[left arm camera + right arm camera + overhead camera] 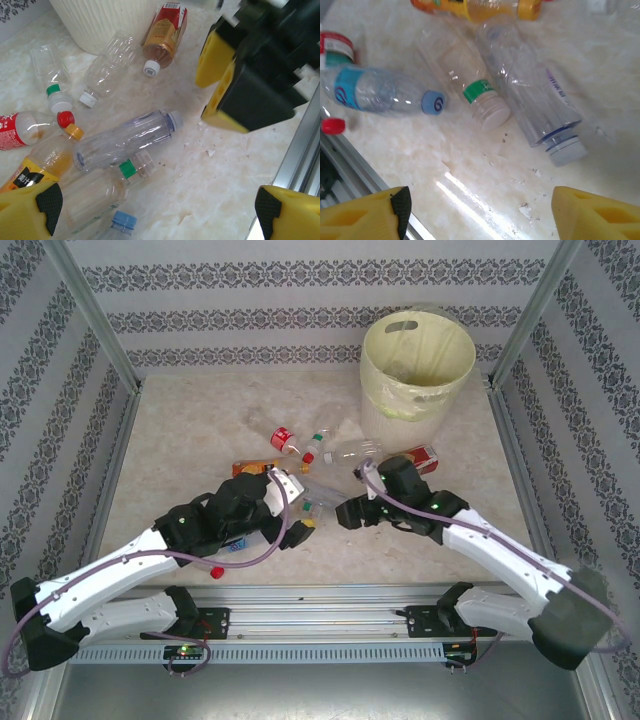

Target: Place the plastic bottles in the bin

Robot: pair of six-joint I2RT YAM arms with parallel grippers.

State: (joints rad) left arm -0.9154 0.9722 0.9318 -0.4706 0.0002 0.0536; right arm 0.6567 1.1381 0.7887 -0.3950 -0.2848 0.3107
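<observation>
Carefully: the right gripper (479, 212), fingers spread and empty, should straddle the clear bottle (530, 95) at one o'clock, mid-body; left gripper (157, 212) likewise spread, empty.

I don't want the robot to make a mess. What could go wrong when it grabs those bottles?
The right gripper and the left gripper are very close together, so they might bump. The clear bottle lies right against the green-banded bottle, so squeezing one could roll the other away. The blue-capped bottle lies near the front rail and could get knocked off.
</observation>
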